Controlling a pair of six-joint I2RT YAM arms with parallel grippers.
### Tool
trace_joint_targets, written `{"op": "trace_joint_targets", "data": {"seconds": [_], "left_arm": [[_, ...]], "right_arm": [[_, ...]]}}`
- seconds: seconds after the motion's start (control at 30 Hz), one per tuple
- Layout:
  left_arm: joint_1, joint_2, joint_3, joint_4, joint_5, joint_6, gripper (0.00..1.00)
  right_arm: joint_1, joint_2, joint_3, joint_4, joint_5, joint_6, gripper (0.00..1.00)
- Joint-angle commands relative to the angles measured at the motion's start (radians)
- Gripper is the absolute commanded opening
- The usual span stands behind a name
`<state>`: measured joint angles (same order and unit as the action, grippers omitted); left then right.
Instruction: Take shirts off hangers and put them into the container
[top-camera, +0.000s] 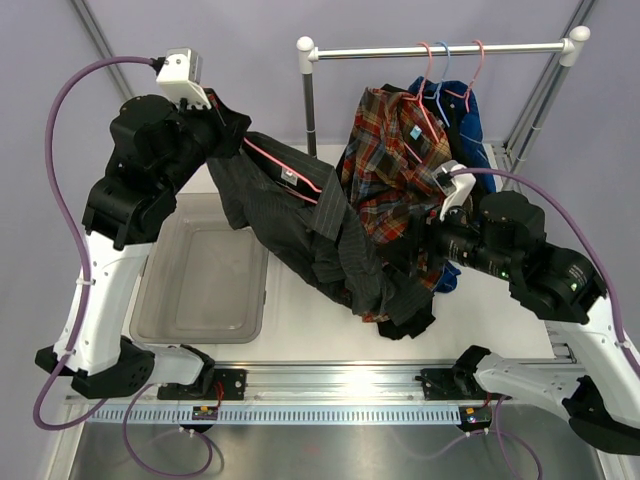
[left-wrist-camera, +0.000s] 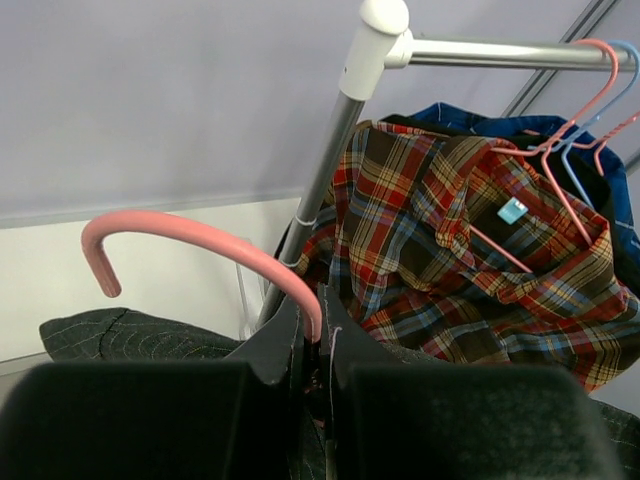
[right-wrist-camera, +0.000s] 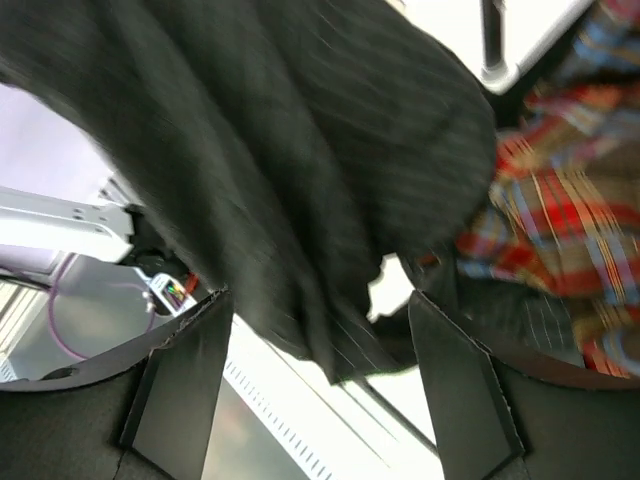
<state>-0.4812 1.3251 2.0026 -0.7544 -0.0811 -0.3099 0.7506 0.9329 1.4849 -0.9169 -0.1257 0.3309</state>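
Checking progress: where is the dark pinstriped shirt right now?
In the top view the pinstriped shirt hangs mid-table on a pink hanger held by the left gripper, just right of the container and in front of the plaid shirt on the rail.

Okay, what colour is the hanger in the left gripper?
Pink. The hanger shows best in the left wrist view.
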Motion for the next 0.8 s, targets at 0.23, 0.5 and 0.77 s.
{"op": "trace_joint_targets", "data": {"seconds": [0.23, 0.5, 0.77], "left_arm": [[-0.002, 0.029, -0.008, 0.061, 0.060, -0.029, 0.00], [-0.003, 0.010, -0.042, 0.073, 0.055, -0.009, 0.00], [-0.003, 0.026, -0.013, 0.052, 0.021, 0.034, 0.00]], "right_arm": [[0.124, 0.139, 0.175, 0.102, -0.002, -0.092, 0.76], [0.125, 0.224, 0.181, 0.150, 0.072, -0.124, 0.45], [0.136, 0.161, 0.127, 0.151, 0.151, -0.090, 0.00]]}}
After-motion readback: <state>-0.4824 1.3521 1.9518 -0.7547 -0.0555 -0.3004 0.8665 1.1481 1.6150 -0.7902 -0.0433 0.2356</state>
